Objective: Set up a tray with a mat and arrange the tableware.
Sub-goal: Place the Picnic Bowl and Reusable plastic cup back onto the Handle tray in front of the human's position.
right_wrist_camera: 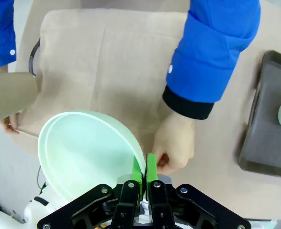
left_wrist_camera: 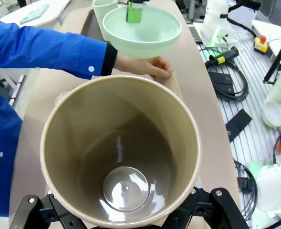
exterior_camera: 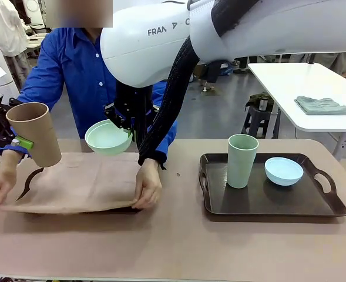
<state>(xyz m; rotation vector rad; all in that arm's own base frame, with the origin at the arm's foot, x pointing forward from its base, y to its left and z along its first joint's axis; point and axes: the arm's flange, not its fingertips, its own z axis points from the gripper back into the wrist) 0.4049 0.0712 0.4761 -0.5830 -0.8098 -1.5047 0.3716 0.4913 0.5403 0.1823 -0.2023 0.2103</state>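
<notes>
At nine o'clock the left fingers [exterior_camera: 23, 143] clamp a tall tan matte cup [exterior_camera: 36, 134] above the beige cloth mat [exterior_camera: 81, 185] that a person's hands [exterior_camera: 148, 187] flatten. Toward twelve the right fingers [right_wrist_camera: 143, 168] pinch a round mint-green bowl [exterior_camera: 108, 138] by its rim, aloft. The mat-laying step is in hand; next, probably lower both once the hands clear.

The white arm [exterior_camera: 138, 44] reads "FRAN", partly hidden.

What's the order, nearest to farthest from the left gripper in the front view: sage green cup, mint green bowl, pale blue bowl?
From the left gripper, holding the tan cup:
1. mint green bowl, held aloft, left of centre
2. sage green cup, on the tray's left side
3. pale blue bowl, farther right on the tray
</notes>
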